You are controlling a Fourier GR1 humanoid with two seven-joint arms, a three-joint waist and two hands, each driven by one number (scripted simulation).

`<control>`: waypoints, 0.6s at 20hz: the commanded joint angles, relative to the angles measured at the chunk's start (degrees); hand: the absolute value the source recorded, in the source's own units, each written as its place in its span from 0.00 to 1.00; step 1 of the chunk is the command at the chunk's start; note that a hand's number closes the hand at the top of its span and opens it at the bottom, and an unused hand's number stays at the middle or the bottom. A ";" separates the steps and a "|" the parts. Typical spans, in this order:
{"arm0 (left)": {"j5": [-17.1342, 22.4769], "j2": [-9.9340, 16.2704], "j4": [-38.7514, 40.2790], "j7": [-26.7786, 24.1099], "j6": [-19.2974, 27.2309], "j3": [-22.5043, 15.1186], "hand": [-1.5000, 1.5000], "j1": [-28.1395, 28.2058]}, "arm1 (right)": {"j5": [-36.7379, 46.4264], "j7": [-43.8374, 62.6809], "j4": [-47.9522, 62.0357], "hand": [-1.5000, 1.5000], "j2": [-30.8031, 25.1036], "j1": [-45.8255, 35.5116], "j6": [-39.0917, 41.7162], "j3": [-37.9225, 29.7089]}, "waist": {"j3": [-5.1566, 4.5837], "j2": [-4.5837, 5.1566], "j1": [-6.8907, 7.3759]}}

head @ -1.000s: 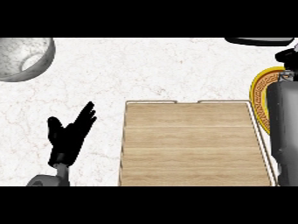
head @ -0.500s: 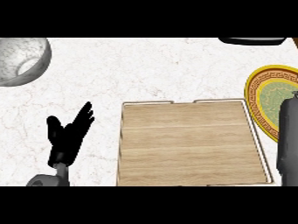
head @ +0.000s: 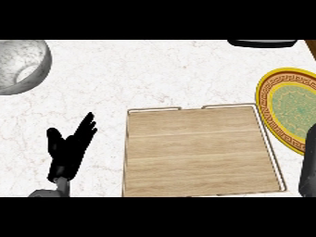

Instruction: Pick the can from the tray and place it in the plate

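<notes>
Can shows nowhere; the tray (head: 201, 152) lies bare, left hand (head: 70, 150) resting open left of it, plate (head: 293, 109) to its right.

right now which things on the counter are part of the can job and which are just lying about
Part of the job:
- wooden tray, nothing on it
- yellow-rimmed plate, at the right edge; no can shows on it
- the can itself shows nowhere

Lying about:
- speckled bowl, far left
- dark object, at the top edge, too cut off to name
</notes>
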 commanded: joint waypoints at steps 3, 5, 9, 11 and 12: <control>0.46 -0.44 -0.81 0.51 0.19 0.16 0.50 0.47 | -14.65 4.01 10.28 0.00 0.60 0.44 -1.45 -9.42 | 0.12 -0.38 -0.80; -0.15 -0.98 -3.72 3.70 1.34 -1.03 0.50 -0.08 | -20.69 -0.08 15.65 0.00 -4.08 -1.99 -3.89 -9.81 | 0.13 -0.49 -0.45; 0.05 -0.90 -1.22 1.74 0.87 0.24 0.50 -0.81 | -31.97 -9.79 25.10 0.00 -8.80 -3.28 -12.92 -7.90 | 0.03 -0.40 -0.64; 0.10 -0.67 -0.18 0.21 0.14 0.42 0.50 0.30 | -36.35 -14.20 26.80 0.00 -8.17 -1.33 -20.29 -7.03 | 0.08 -0.25 -0.52; -0.11 -1.20 -0.78 -0.44 0.13 -0.28 0.50 1.01 | -38.83 -17.46 27.37 0.00 -10.55 -1.64 -20.37 -6.29 | 0.13 -0.24 -0.41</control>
